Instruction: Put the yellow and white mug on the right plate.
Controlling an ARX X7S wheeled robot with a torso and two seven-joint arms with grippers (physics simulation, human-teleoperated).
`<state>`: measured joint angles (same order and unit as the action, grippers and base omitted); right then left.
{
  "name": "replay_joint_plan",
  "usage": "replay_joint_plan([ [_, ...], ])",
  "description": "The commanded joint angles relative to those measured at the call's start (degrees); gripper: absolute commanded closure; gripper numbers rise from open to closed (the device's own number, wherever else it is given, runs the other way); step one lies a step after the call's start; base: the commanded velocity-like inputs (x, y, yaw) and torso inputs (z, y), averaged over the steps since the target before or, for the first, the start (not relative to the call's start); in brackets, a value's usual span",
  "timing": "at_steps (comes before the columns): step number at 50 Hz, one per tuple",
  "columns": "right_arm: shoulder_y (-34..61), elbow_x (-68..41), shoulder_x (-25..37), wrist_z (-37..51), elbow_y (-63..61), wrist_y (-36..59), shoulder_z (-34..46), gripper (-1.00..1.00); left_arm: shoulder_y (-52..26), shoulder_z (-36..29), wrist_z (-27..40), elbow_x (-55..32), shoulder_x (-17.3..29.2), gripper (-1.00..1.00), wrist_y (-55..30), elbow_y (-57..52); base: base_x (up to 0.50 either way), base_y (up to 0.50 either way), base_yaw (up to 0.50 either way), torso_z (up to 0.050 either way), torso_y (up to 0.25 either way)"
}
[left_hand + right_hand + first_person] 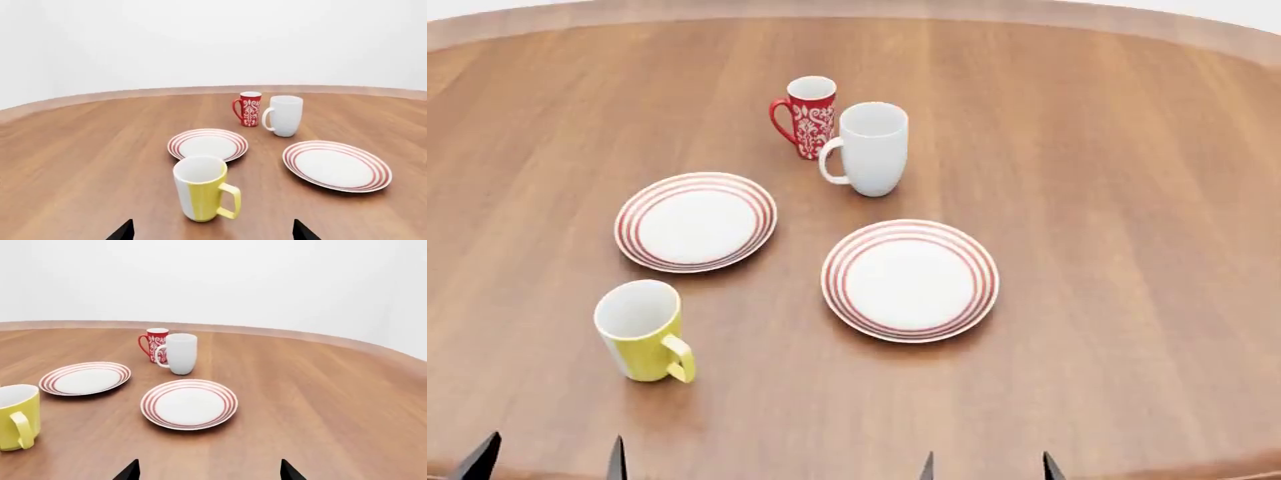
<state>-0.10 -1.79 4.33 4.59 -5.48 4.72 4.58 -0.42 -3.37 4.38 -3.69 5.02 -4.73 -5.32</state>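
Observation:
The yellow and white mug point(641, 332) stands upright on the table at the front left, handle toward the front right. It also shows in the left wrist view point(203, 188) and the right wrist view point(17, 417). The right plate point(910, 279) lies flat to the mug's right, also in the left wrist view point(337, 166) and the right wrist view point(189, 403). My left gripper point(547, 462) is open and empty, just in front of the mug; its tips frame the mug in its wrist view point(212, 231). My right gripper point(988, 467) is open and empty, in front of the right plate point(209, 471).
The left look-alike plate point(695, 221) lies behind the yellow mug. A tall white mug point(869, 148) and a slim red-and-white patterned mug point(807, 116) stand together behind the plates. The round wooden table point(1121, 200) has its far rim at the back.

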Motion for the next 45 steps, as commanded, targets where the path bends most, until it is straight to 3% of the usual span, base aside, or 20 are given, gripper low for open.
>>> replay_joint_plan([
  [1, 0.06, -0.3, 2.01, 1.42, -7.99, 5.23, 0.22, -1.0, -0.08, -0.6, 0.66, -0.22, 2.8, -1.0, -5.98, -8.58, 0.0, 0.0, 0.0, 0.0, 0.0],
  [19, -0.32, -0.91, 3.31, 1.52, -9.19, 5.85, 1.64, -1.0, -0.42, -1.0, 1.67, 0.06, 4.33, -1.0, -6.08, -7.93, 0.0, 0.06, 0.0, 0.0, 0.0],
  [45, -0.59, -2.28, 4.81, 1.42, -9.4, 5.22, 3.45, -1.0, -0.03, -3.09, 2.22, 0.14, 5.41, -1.0, -5.77, -9.02, 0.0, 0.5, 0.0, 0.0, 0.0],
])
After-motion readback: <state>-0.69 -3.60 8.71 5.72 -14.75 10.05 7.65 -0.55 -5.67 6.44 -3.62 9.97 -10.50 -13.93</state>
